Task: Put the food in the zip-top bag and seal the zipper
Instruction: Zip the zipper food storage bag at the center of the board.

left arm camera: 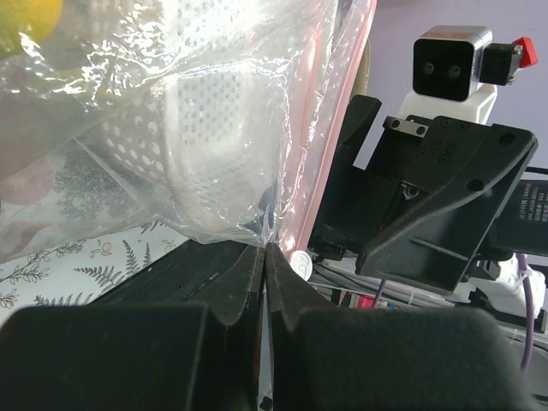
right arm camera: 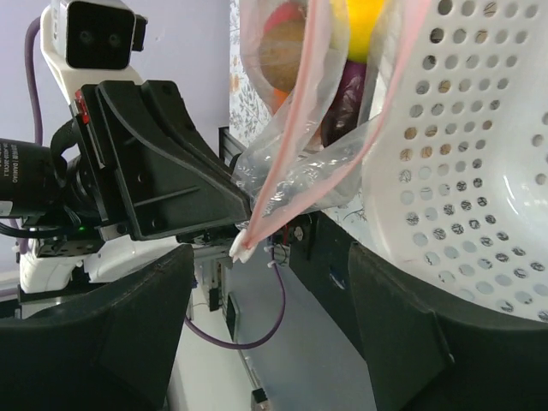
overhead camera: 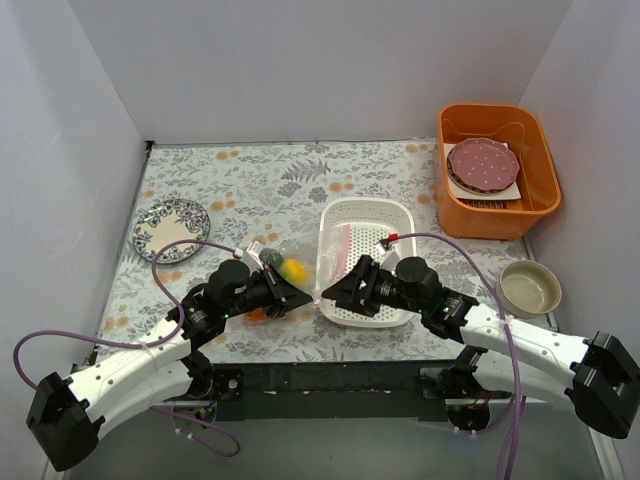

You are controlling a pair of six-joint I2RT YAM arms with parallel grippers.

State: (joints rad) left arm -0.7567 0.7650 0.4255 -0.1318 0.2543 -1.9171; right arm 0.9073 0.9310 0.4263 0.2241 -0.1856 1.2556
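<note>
Beside white basket point(overhead camera: 366, 206): zip-top bag point(left arm camera: 171, 111) corner is clamped by left gripper point(left arm camera: 264, 250).
Right gripper point(right arm camera: 272, 257): held apart, zipper point(right arm camera: 281, 154) tip just ahead.
Surface: floral tablecloth point(overhead camera: 260, 180).

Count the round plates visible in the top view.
2. One blue-patterned plate lies at far left; one pink dotted plate sits inside the orange tub at far right. More may be stacked hidden beneath the pink one.

A grey fern and orange blossom print is being shown across the desk point(overhead camera: 260, 180). White is being worn by the perforated basket point(overhead camera: 366, 204), pink by the zipper point(left arm camera: 318, 128) of the clear bag point(left arm camera: 171, 128), orange by the bin point(overhead camera: 490, 218), and dark-blue filigree by the plate point(overhead camera: 171, 229).
</note>
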